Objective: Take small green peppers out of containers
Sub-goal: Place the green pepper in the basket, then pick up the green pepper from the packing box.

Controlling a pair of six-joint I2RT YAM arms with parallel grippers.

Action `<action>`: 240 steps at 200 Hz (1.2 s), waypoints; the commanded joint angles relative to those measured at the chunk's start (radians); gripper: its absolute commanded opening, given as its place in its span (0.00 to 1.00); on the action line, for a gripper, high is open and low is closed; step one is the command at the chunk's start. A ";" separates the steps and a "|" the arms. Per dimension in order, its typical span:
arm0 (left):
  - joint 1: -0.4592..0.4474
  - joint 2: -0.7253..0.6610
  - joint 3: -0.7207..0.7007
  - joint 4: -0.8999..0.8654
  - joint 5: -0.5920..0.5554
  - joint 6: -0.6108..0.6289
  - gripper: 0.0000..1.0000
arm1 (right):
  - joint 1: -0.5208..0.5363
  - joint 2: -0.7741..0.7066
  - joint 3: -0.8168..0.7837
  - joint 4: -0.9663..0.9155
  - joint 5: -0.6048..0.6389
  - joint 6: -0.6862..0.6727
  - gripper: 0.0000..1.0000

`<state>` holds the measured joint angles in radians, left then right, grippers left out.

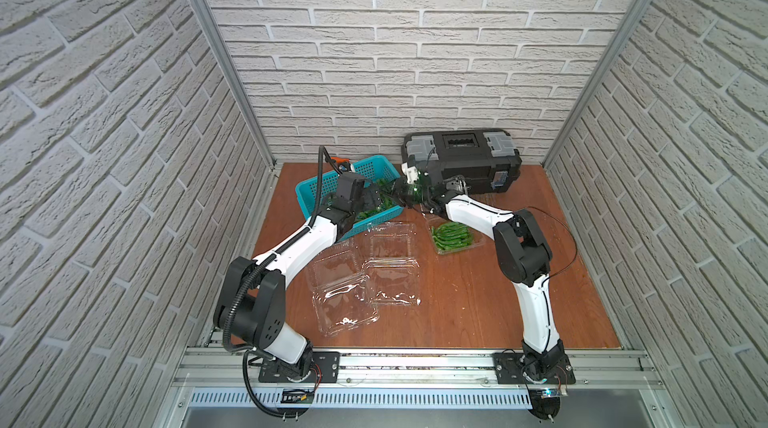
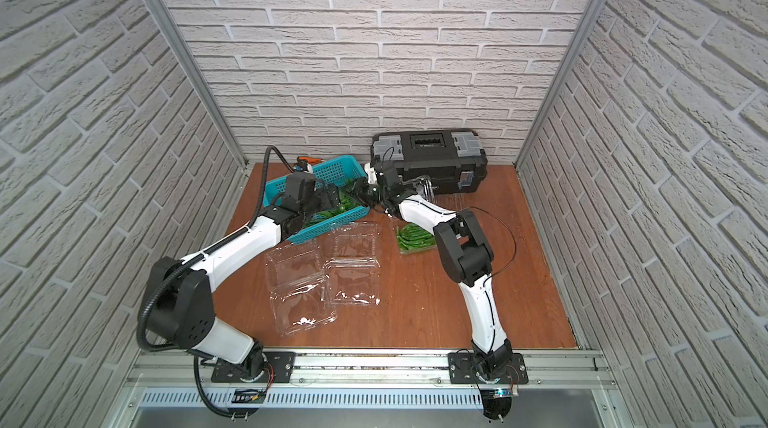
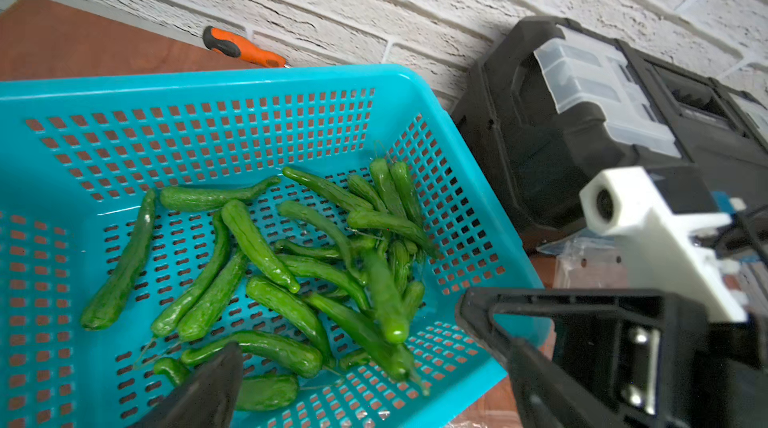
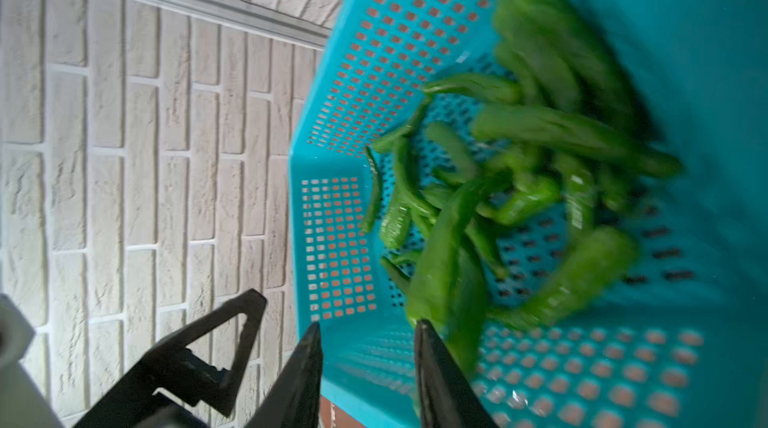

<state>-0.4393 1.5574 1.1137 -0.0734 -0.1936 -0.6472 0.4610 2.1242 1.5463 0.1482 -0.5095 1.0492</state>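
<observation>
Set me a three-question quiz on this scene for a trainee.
1. True or false: all three clear containers are empty.
2. Where do the loose small green peppers lie? A: teal basket. B: black toolbox. C: tabletop.
3. What lies by the wall behind the basket?
Key: 1 false, one container still holds peppers. 2 A. 3 an orange-handled tool.

We log left arm point(image 1: 291, 247) and right arm point(image 1: 473, 208) both reaching forward and bent inward, wrists nearly meeting. Left end effector point(image 3: 347, 328) jaws spread wide. Right end effector point(image 4: 366, 324) jaws parted partway, tips pointing toward the left one.
</observation>
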 commanded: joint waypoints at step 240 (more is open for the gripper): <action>-0.191 0.290 0.346 -0.094 0.333 0.258 0.98 | -0.213 -0.385 -0.318 -0.801 0.481 -0.311 0.38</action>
<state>-0.6334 1.8572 1.4574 -0.1806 0.1379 -0.4026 0.2550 1.7157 1.1919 -0.6884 -0.0128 0.7437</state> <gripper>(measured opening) 0.983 0.382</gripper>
